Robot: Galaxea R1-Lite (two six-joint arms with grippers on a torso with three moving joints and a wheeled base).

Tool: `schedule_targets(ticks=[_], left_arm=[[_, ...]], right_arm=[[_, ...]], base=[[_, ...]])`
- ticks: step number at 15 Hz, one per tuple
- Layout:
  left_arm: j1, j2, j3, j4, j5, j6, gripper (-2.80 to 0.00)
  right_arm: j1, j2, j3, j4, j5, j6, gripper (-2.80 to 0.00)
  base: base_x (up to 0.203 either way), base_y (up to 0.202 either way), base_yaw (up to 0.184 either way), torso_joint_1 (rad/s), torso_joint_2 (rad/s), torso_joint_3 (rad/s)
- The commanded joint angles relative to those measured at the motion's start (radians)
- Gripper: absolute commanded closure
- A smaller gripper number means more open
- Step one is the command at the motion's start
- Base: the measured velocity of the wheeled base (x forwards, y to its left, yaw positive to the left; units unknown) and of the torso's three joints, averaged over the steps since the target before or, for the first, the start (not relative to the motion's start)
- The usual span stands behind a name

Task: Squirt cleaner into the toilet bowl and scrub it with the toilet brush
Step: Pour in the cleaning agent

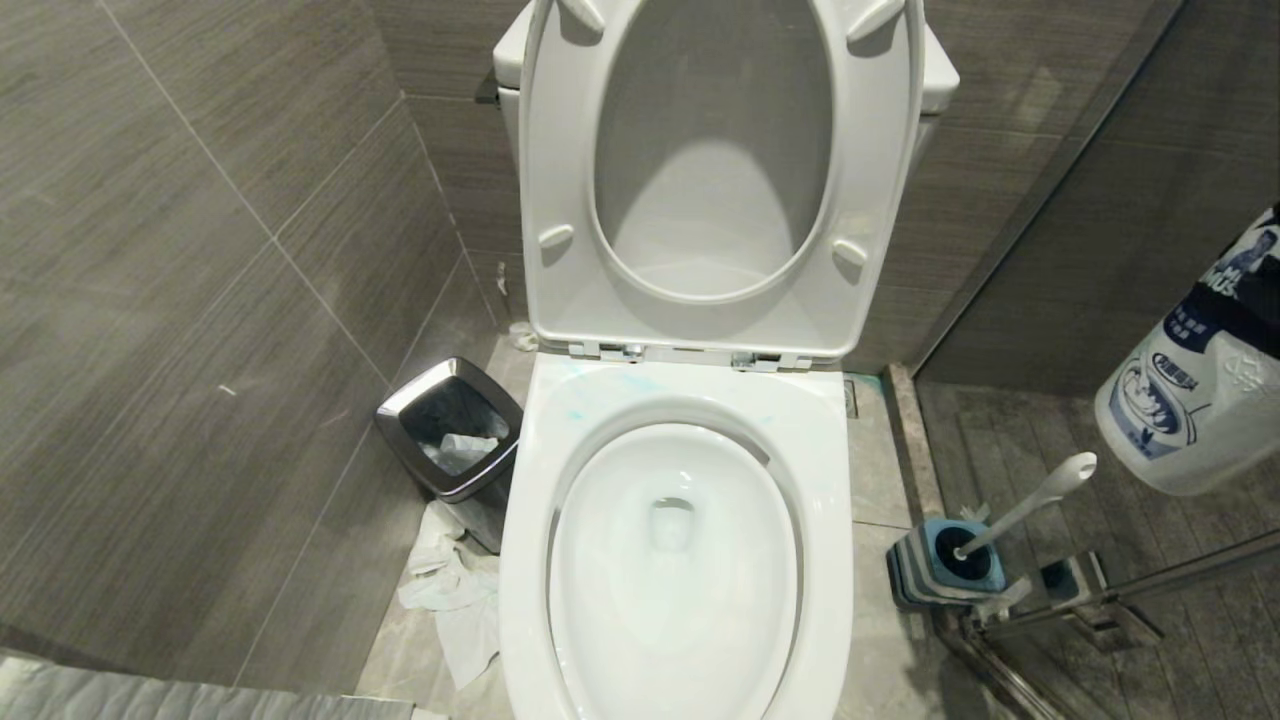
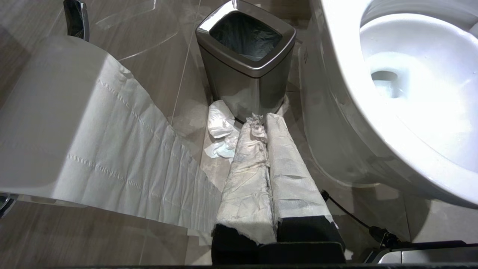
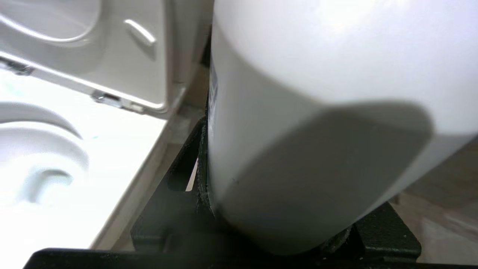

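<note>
The white toilet bowl (image 1: 680, 640) stands in the middle with seat and lid raised. Faint teal streaks of cleaner (image 1: 600, 395) mark its back rim. At the head view's right edge hangs a tilted white cleaner bottle (image 1: 1190, 400) with a dark blue label. My right gripper (image 3: 287, 194) is shut on that bottle (image 3: 298, 112), beside the bowl's rim (image 3: 123, 149). The toilet brush (image 1: 1030, 500) stands in its blue-and-grey holder (image 1: 945, 570) on the floor to the right of the toilet. My left gripper (image 2: 263, 121), its fingers wrapped in white, is shut and empty, low at the bowl's left.
A chrome-rimmed black trash bin (image 1: 455, 425) sits left of the toilet with crumpled paper (image 1: 455, 590) on the floor by it. A toilet paper roll (image 2: 56, 112) hangs close to my left gripper. A metal rail (image 1: 1150, 585) crosses near the brush holder. Tiled walls close in on both sides.
</note>
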Motion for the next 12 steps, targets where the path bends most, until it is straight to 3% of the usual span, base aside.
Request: schedule_targets(ticks=[1, 4, 8, 12], left_arm=[[0.0, 0.002, 0.002, 0.001, 0.0, 0.0, 0.0], [0.0, 0.002, 0.002, 0.002, 0.0, 0.0, 0.0], [0.0, 0.002, 0.002, 0.002, 0.0, 0.0, 0.0], [0.0, 0.002, 0.002, 0.002, 0.0, 0.0, 0.0]], right_arm=[[0.051, 0.03, -0.055, 0.055, -0.018, -0.003, 0.0], [0.205, 0.12, -0.136, 0.106, -0.148, -0.028, 0.0], [0.411, 0.247, -0.207, 0.108, -0.308, -0.128, 0.0], [0.606, 0.376, -0.257, 0.108, -0.497, -0.142, 0.0]], base=[[0.0, 0.0, 0.0, 0.0, 0.0, 0.0], [0.0, 0.0, 0.0, 0.0, 0.0, 0.0], [0.0, 0.0, 0.0, 0.0, 0.0, 0.0], [0.0, 0.0, 0.0, 0.0, 0.0, 0.0]])
